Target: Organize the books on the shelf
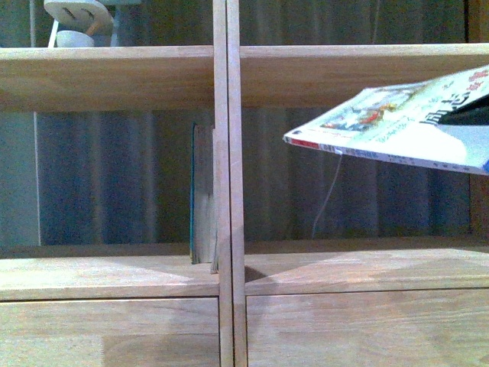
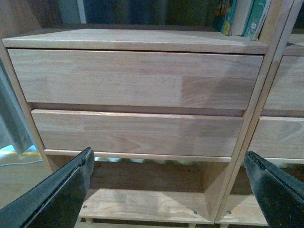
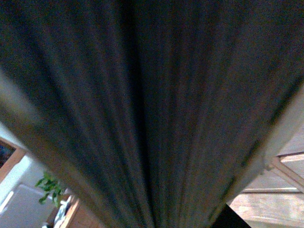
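Note:
The light-wood shelf (image 1: 229, 275) fills the front view. The white-covered paperback (image 1: 397, 122) hangs nearly flat in the air in the right column, held from the right edge by my right gripper (image 1: 470, 115), of which only a dark part shows. In the right wrist view the book's page edges (image 3: 142, 109) fill the frame and hide the jaws. The teal-covered book (image 1: 202, 195) stands upright in the left column against the centre post, also in the left wrist view (image 2: 228, 16). My left gripper (image 2: 171, 183) is open and empty, low before the drawer fronts (image 2: 135, 78).
A white object (image 1: 76, 19) sits on the upper left shelf board. A thin cord (image 1: 328, 195) hangs behind the right column. A dark curtain hangs behind the open back. The bottom board and peg legs (image 2: 142, 204) show in the left wrist view.

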Controlling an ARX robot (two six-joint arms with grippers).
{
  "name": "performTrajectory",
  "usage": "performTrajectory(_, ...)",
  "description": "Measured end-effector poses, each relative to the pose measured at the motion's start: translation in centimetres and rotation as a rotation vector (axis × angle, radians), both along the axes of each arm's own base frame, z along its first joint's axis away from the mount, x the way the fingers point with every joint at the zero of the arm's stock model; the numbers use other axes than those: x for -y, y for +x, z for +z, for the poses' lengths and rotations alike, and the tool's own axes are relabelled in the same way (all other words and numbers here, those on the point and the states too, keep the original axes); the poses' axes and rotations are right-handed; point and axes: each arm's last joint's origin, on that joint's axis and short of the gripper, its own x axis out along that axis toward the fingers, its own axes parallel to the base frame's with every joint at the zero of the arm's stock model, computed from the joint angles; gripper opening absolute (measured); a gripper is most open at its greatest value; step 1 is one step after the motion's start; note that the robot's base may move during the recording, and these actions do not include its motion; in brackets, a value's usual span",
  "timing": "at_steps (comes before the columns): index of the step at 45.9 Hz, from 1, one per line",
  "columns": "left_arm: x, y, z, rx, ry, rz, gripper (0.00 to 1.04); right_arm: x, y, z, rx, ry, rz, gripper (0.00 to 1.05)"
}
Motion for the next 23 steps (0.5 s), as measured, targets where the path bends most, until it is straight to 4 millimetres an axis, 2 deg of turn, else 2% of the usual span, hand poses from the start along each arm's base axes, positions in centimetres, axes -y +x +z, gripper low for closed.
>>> performTrajectory(6,0.0,0.0,0.0,0.000,0.000,0.000,0.97,-1.5,-2.5,0.2,0.049,-0.027,0.048,0.07)
performTrajectory(10,0.0,0.0,0.0,-0.007,-0.010,0.003,0.97,-2.3,-3.3,0.2,0.068,-0.046,0.069,0.07)
performTrajectory(13,-0.1,0.6,0.3,-0.043,-0.079,-0.007,0.97,-2.9,-3.5,0.1,0.077,-0.057,0.081,0.07)
performTrajectory(23,-1.2,4.8,5.8,0.029,-0.244,-0.110,0.97,-4.3,-3.8,0.0,0.094,-0.078,0.118,0.07)
